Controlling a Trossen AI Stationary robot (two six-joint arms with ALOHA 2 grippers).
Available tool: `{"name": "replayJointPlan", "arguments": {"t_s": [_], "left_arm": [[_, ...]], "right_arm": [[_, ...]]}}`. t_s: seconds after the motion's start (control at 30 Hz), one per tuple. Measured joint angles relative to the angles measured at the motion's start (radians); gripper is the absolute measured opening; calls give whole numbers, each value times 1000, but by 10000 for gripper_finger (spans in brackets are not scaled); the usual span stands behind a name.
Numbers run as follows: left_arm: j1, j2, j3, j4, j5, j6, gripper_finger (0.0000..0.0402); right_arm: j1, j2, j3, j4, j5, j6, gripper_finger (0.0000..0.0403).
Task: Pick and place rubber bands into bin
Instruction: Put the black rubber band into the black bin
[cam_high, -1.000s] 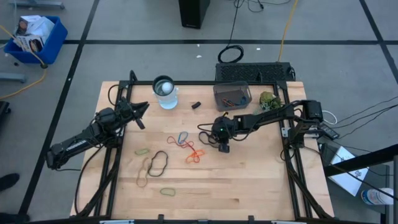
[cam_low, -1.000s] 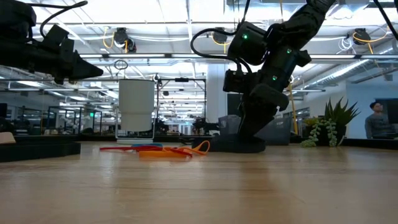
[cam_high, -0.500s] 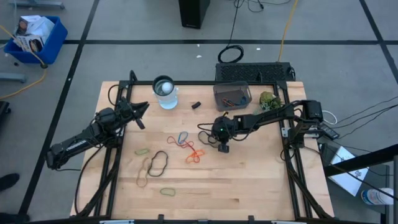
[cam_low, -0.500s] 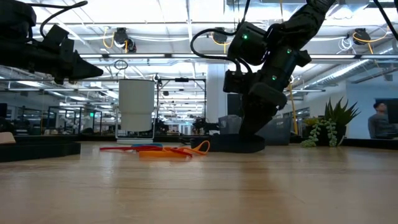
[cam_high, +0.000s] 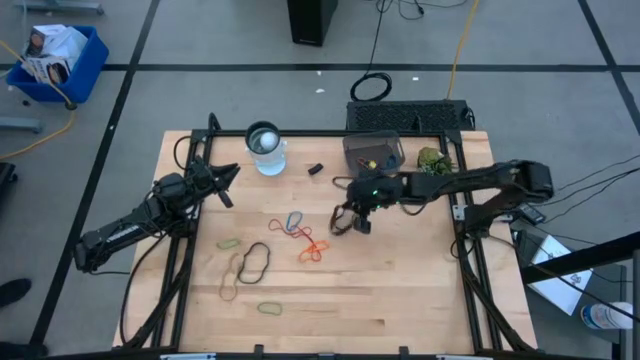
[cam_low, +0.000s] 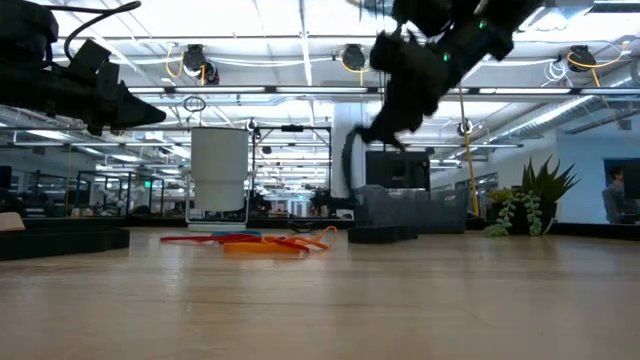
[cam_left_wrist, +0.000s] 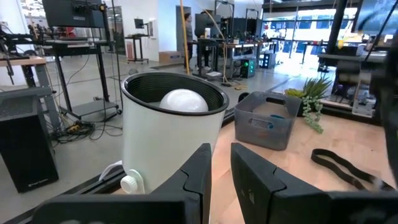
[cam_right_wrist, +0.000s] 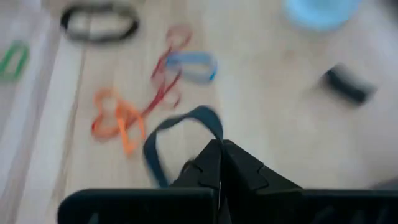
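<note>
Fingers of the right gripper (cam_high: 352, 221) are pressed together on a dark band (cam_right_wrist: 171, 134), one of the rubber bands, which hangs from the tips as a floppy loop clear of the wood. That gripper sits above the middle of the tabletop (cam_high: 400, 290), a little toward the far edge, between the loose bands and the bin (cam_high: 374, 152). In the low view the arm is raised well off the surface, with the loop (cam_low: 350, 165) dangling under it.

The bin stands near the far edge, right of centre, with a few bands already inside, and it is close to the right gripper but not under it. A small green plant (cam_high: 432, 160) stands just beside the bin, toward the right edge.

The left gripper (cam_high: 226, 184) hovers near the left side of the table, pointing at the white cup (cam_high: 265, 147) at the far edge. Its fingers (cam_left_wrist: 199, 171) stand slightly apart with a narrow gap between them, and nothing is in that gap.

Left on the wood near the centre are a blue band (cam_high: 294, 220) tangled with a red one (cam_high: 282, 227) and an orange band (cam_high: 313, 248). Nearer the front edge lie a large black loop (cam_high: 254, 262), a tan one (cam_high: 230, 286) and two green ones (cam_high: 229, 242). A small dark object (cam_high: 314, 169) lies between the cup and the bin.
</note>
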Motion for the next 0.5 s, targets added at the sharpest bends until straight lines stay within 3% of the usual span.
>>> {"name": "replayJointPlan", "arguments": {"t_s": [0.3, 0.5], "left_arm": [[0, 0, 0, 0, 0, 6, 70], [0, 0, 0, 0, 0, 6, 70]], "right_arm": [[-40, -241, 0, 52, 138, -10, 1], [-91, -333, 0, 153, 261, -98, 1]]}}
